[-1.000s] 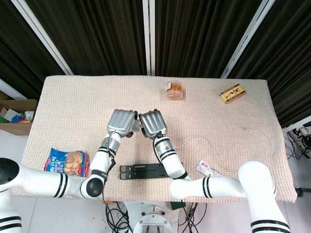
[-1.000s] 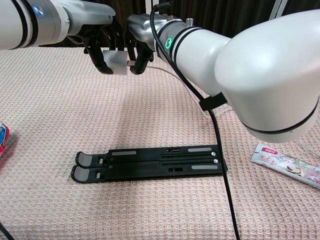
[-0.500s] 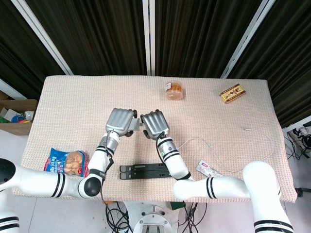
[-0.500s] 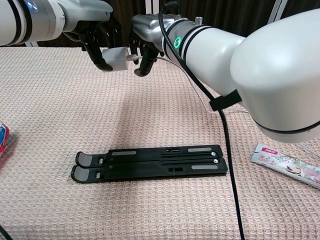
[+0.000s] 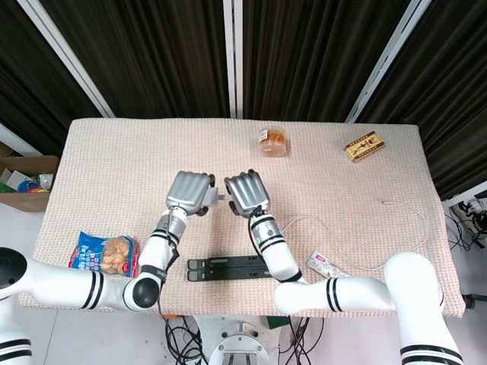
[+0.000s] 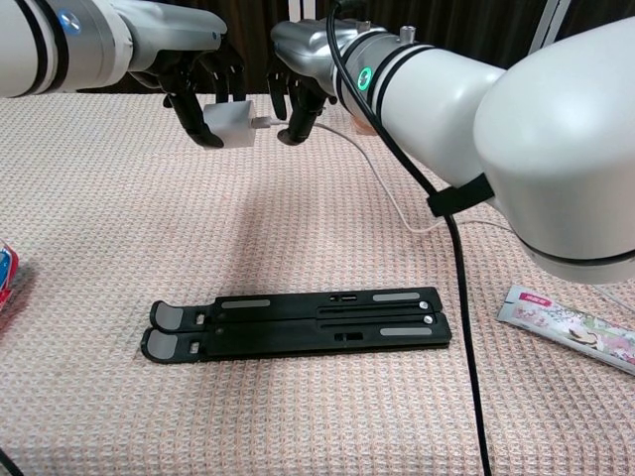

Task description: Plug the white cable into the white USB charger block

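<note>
Chest view: a small white cube-shaped USB charger block (image 6: 230, 123) is gripped in the curled dark fingers of the left hand (image 6: 203, 91), raised above the woven beige tablecloth (image 6: 119, 248). A thin white cable (image 6: 382, 193) is seated by its plug in the side of the block facing the right hand (image 6: 298, 94). The right hand's fingertips (image 6: 295, 131) are bent downward just beside the plug; whether the plug is pinched or merely flanked by them cannot be told. From the plug the cable is seen sagging away to the right and down onto the cloth.

From the head view, both hands are seen from above, the left hand (image 5: 190, 192) and right hand (image 5: 246, 192) side by side near the middle of the table (image 5: 114, 152), with a sliver of the white block (image 5: 221, 197) visible between them. The cable (image 5: 396, 228) is traced in a wide loop across the right part of the cloth.

A flat black folding stand (image 6: 298, 322) lies at the near edge, well apart from the hands. A printed snack sachet (image 6: 571, 332) rests to its right. A blue snack bag (image 5: 105, 254), a round orange-lidded jar (image 5: 273, 141) and a small yellow box (image 5: 364, 146) are also seen on the table.
</note>
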`<state>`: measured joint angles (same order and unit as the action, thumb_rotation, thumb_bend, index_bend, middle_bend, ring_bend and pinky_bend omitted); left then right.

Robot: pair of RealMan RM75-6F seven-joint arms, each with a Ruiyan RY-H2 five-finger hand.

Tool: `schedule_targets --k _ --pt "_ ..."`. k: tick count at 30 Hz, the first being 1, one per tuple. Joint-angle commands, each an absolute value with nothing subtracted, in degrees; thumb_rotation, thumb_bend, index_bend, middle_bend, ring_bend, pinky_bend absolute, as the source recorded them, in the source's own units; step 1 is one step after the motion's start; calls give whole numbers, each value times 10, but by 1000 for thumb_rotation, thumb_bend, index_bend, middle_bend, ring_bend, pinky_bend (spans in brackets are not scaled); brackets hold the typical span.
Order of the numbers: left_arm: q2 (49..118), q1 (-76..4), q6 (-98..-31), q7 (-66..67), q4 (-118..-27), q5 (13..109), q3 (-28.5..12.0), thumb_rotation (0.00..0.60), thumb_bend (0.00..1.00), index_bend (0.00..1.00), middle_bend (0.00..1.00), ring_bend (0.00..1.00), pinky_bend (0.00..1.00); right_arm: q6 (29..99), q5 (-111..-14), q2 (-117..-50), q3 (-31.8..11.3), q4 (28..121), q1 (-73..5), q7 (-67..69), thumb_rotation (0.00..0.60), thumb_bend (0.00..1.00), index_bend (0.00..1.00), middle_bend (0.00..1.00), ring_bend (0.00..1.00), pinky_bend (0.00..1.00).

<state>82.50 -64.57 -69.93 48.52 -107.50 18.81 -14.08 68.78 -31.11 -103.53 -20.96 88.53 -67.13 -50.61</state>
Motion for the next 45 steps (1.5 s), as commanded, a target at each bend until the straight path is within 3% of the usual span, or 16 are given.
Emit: schedule_targets --k 1,10,26,29,33,36,42,45 --pt "827 -647 -700 487 -1074 187 -141 600 350 505 438 746 1000 687 -311 -1039 -209 881 -673 -508 600 332 630 586 446 411" --pt "832 -652 -703 497 -1073 183 -137 600 350 505 435 746 1000 684 -311 -1050 -212 870 -678 -512 600 444 656 590 447 411" --pt "837 -655 -706 501 -1072 180 -137 600 350 504 434 745 1000 681 -317 -1057 -212 863 -679 -513 600 438 653 582 446 410" --pt "836 -651 -706 497 -1071 185 -134 600 350 504 435 745 1000 687 -323 -1047 -208 876 -670 -510 600 347 562 530 404 382" --pt "835 -647 -705 494 -1068 193 -130 600 349 502 434 745 1000 702 -341 -1031 -198 899 -654 -505 600 176 322 400 279 321" --pt "838 -647 -703 493 -1063 196 -129 600 349 502 434 745 1000 710 -349 -1020 -191 919 -641 -499 600 110 199 303 225 287" --pt "863 -650 -699 504 -1017 209 -114 600 348 490 427 735 999 724 -376 -985 -172 969 -609 -479 600 80 34 147 95 216" --pt "887 -650 -680 501 -973 210 -107 600 329 455 406 684 982 735 -399 -947 -155 1007 -580 -460 600 80 0 83 25 161"
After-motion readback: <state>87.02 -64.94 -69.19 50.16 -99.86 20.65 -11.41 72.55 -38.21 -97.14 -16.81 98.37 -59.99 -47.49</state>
